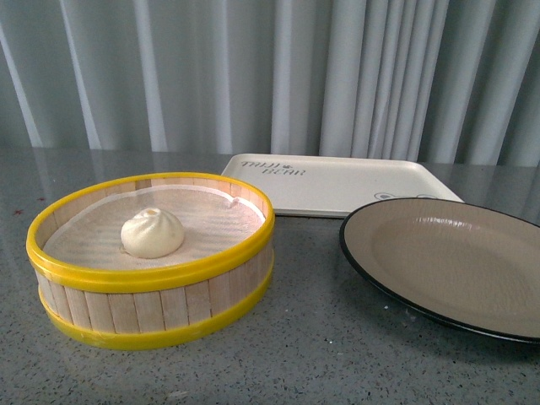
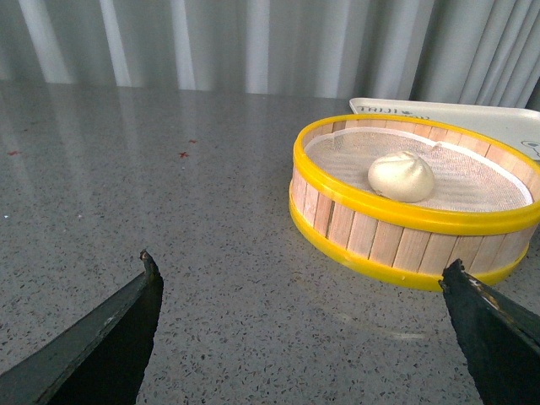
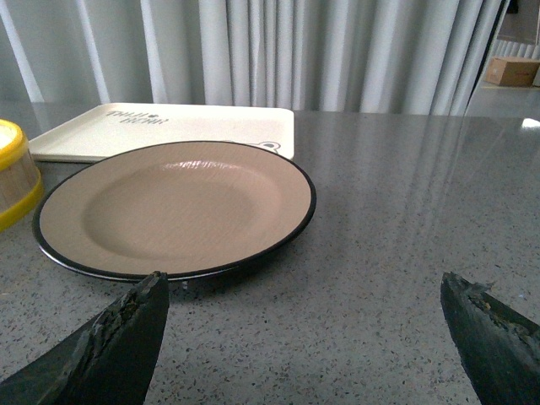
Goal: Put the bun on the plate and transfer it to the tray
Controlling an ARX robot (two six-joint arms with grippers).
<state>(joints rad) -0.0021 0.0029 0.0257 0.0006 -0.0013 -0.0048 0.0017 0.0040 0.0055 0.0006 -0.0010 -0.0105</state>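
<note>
Cream-white bun (image 1: pixel 152 232), yellow-rimmed pale wood basket (image 1: pixel 160 308), beige black-rimmed plate (image 1: pixel 447 261), cream tray (image 1: pixel 337 186) with dark lettering.

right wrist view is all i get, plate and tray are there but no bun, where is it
Observer: The bun sits inside the yellow-rimmed steamer basket, left of the plate in the front view.
Operator: anything touching it
Observer: No. It lies alone on the basket's white liner, clear of the walls.
Operator: left claw doing what
Observer: The left claw is open and empty, short of the basket, which stands ahead of it.
</note>
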